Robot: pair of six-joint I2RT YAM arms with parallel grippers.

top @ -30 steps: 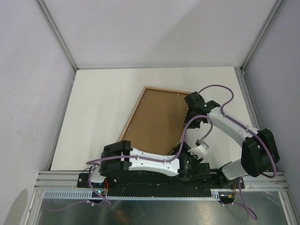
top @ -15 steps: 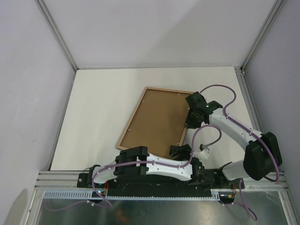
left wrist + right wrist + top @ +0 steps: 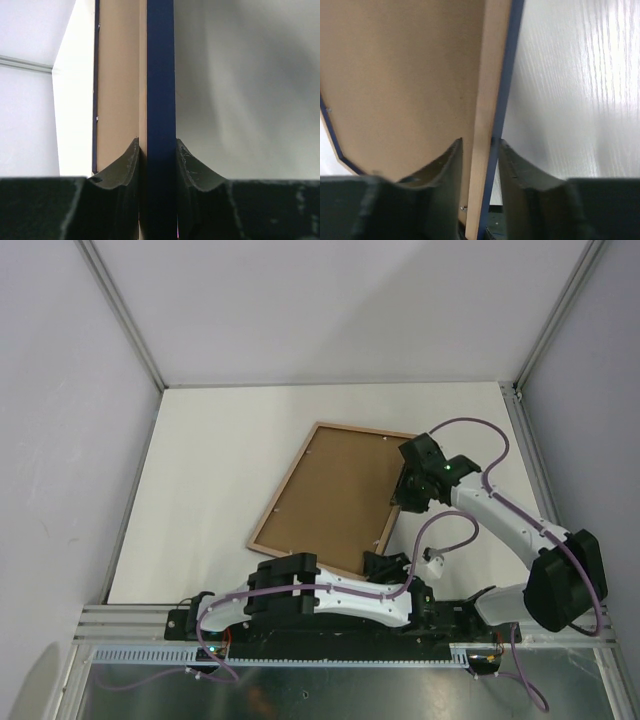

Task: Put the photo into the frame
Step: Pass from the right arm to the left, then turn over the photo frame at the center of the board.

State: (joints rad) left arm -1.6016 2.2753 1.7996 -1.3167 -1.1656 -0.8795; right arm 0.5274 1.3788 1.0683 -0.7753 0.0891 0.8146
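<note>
The frame [image 3: 282, 484] is tilted over the white desk [image 3: 220, 460] with its back up, turned at an angle. Its pale wood rim runs around the brown backing board [image 3: 335, 495] that fills its opening.

The right gripper [image 3: 408, 492] sits at the frame's right-hand rail, about midway along that side. In the right wrist view the gripper [image 3: 479, 152] is opening around the rail. One finger is on the wood back side beside the backing board [image 3: 405, 75], and the other is against the navy edge of the frame [image 3: 490, 90], with the desk [image 3: 570, 90] beyond.

The left gripper [image 3: 385, 562] is at the frame's nearest corner, on the same right-hand rail. In its wrist view the left gripper [image 3: 158, 155] is closed on the rail, and its fingers [image 3: 124, 167] press both faces of the navy strip of the frame [image 3: 160, 75].

The gripped side is raised off the desk.
</note>
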